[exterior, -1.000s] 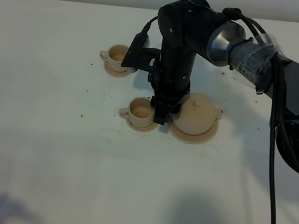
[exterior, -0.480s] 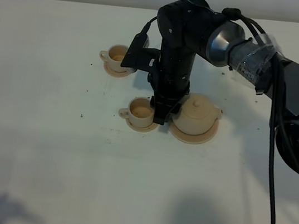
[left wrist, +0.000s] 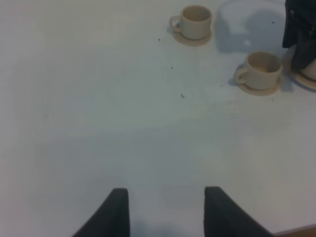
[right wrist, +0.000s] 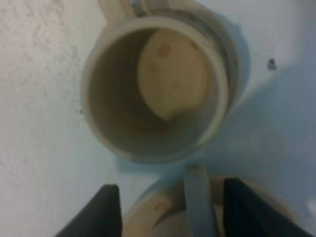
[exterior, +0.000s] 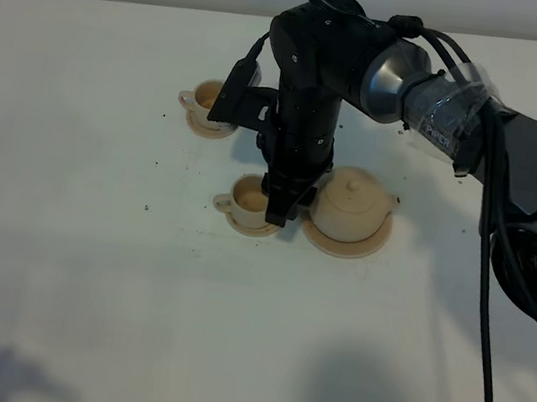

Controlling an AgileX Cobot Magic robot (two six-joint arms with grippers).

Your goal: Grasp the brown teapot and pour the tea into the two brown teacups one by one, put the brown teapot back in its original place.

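Brown teapot (exterior: 351,205) sits on its wide saucer (exterior: 347,251); the right gripper (exterior: 282,209) holds its jaws apart, one either side of the teapot's loop handle (right wrist: 197,197). Left gripper (left wrist: 167,212), also apart, hangs well away from the teapot.

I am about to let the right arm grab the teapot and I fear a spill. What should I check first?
1. Right gripper open: ok.
2. Loop handle of the squat beige-tan ceramic teapot between its fingers: ok.
3. Teapot upright, lidded, on the wide flat beige saucer: ok.
4. Both small beige-tan ceramic teacups upright on their saucers: ok.
5. Gap between gripper and nearer teacup: cannot tell, they look close.
6. Left gripper open, well away: ok.
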